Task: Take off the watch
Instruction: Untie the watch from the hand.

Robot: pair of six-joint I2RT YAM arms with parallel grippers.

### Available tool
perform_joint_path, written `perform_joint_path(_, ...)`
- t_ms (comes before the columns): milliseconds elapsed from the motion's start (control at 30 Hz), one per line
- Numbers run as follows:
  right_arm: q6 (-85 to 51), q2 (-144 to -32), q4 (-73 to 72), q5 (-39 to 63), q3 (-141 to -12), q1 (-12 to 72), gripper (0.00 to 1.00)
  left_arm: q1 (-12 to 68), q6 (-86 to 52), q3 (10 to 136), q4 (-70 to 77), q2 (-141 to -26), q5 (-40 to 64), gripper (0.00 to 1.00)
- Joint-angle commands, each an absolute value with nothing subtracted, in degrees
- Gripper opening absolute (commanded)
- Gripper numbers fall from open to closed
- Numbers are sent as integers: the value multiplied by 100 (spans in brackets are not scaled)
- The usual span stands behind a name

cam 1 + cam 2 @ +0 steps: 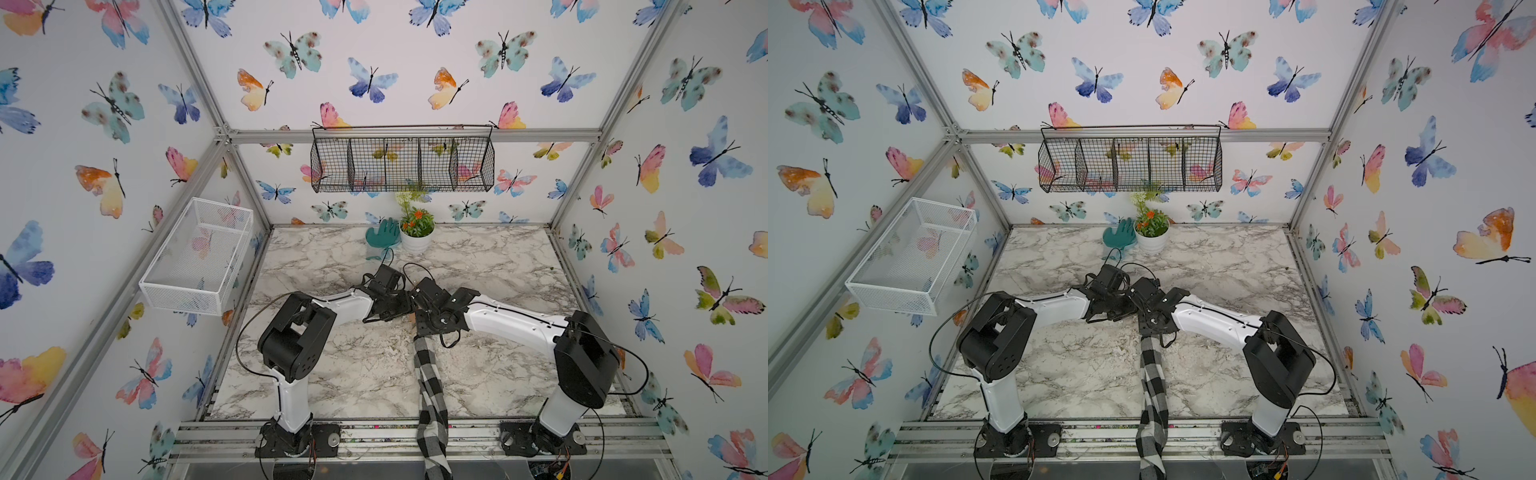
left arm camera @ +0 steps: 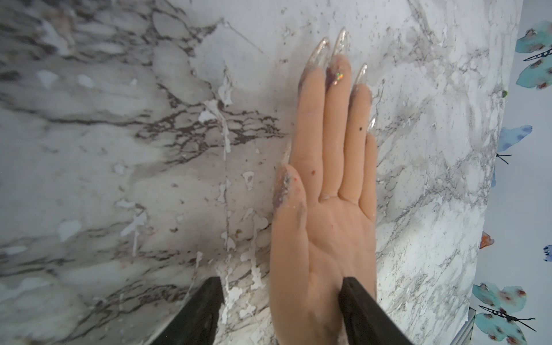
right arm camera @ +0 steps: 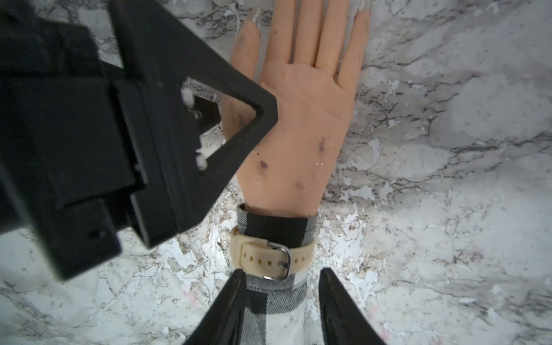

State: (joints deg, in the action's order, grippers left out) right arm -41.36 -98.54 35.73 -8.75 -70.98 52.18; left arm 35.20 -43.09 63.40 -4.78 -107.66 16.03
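A mannequin hand lies palm up on the marble table, its arm in a black-and-white checked sleeve. The watch is buckled round the wrist over the sleeve. Only its beige strap and silver buckle show; the case is hidden underneath. My right gripper is open, astride the sleeve just behind the strap, one finger against the cloth. My left gripper is open at the thumb side, one of its fingers on the palm and the other over the table. In both top views the wrists hide hand and watch.
At the back of the table stand a teal glove-shaped thing and a white flower pot. A white mesh basket hangs on the left wall, a black wire basket on the back wall. The sleeve trails over the front edge.
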Motion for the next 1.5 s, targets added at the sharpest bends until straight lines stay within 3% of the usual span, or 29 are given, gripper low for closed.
perform_joint_path(0, -4119, -9991, 3701, -783, -7242, 5247, 40, 3524, -4278, 6208, -712, -10890, 1661, 65)
perform_joint_path(300, -4043, -10237, 3617, -652, -7312, 5249, 33, 3524, -4288, 6197, -698, -10903, 1680, 65)
perform_joint_path(433, -4036, -10317, 3576, -651, -7296, 5247, 41, 3524, -4298, 6170, -673, -10890, 1687, 65)
perform_joint_path(667, -3999, -10429, 3482, -577, -7247, 5248, 41, 3524, -4323, 6170, -652, -10907, 1714, 65)
perform_joint_path(900, -3981, -10376, 3380, -508, -7099, 5249, 25, 3524, -4325, 6153, -642, -10901, 1716, 64)
perform_joint_path(1000, -4012, -10306, 3377, -514, -7016, 5247, 23, 3524, -4324, 6144, -642, -10898, 1714, 64)
perform_joint_path(1067, -4049, -10245, 3388, -565, -6966, 5251, 26, 3524, -4324, 6119, -642, -10898, 1714, 64)
perform_joint_path(1200, -4128, -10163, 3612, -863, -6981, 5242, 43, 3524, -4324, 6106, -642, -10882, 1705, 64)
perform_joint_path(1467, -4050, -9959, 3867, -929, -7399, 5249, 42, 3524, -4324, 6103, -642, -10863, 1705, 64)
